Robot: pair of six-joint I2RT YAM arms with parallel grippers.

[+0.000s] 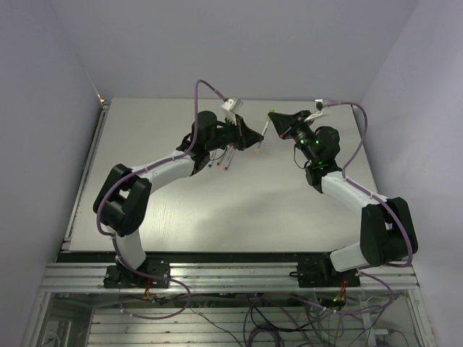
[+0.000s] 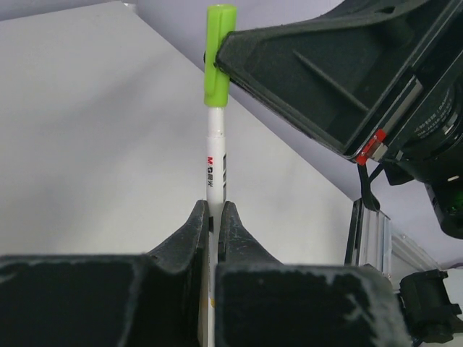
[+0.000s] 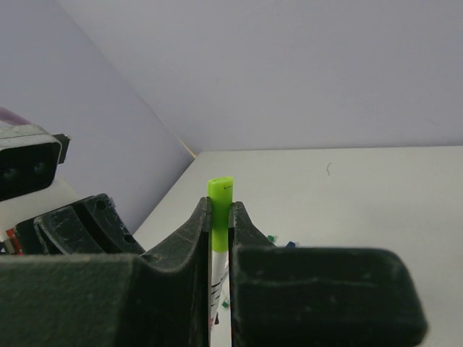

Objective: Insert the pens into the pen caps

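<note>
The left gripper (image 2: 215,217) is pressed together on the white barrel of a pen (image 2: 215,159), held in the air over the far middle of the bench (image 1: 217,210). In the top view the pen's long axis runs roughly from 6 to 12 o'clock, leaning slightly toward 1. Its far end wears a light green cap (image 2: 219,54) in line with the barrel. The right gripper (image 3: 221,210) pinches that cap from the 2 o'clock side. Other pens (image 1: 228,160) lie on the bench under the left gripper, with loose caps (image 3: 273,237) nearby.
</note>
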